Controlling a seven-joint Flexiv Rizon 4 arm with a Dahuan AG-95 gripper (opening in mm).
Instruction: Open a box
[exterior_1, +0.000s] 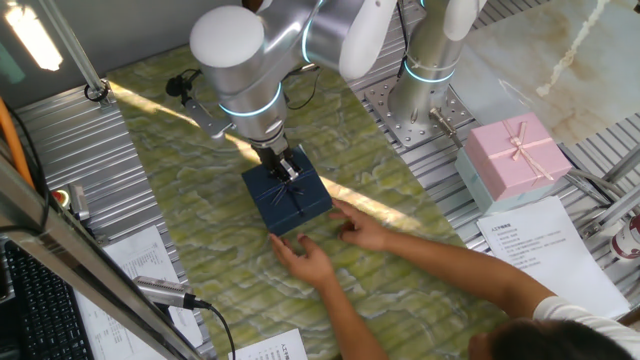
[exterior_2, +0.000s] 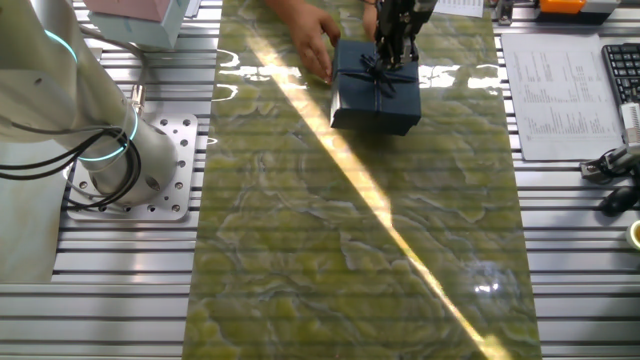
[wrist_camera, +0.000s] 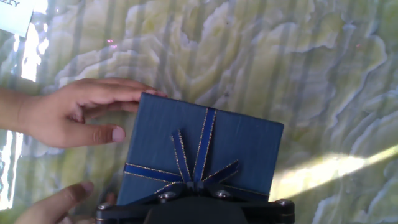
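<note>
The gripper holds the box (exterior_1: 288, 195) above the bench, lid on, with the pink box (exterior_1: 518, 152) well apart from it on the metal slats. Two human hands (exterior_1: 362, 230) rest at the box's side, fingertips touching its wall. The fingers (exterior_2: 393, 52) reach down onto the bow (wrist_camera: 200, 163) at the lid's edge; they are clamped on it, though the hand view cuts their tips off behind its black mount.

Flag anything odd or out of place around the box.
A person's hands are above the table beside the navy box, one touching its side, right where the gripper holds the bow. The lid looks on and undamaged.
</note>
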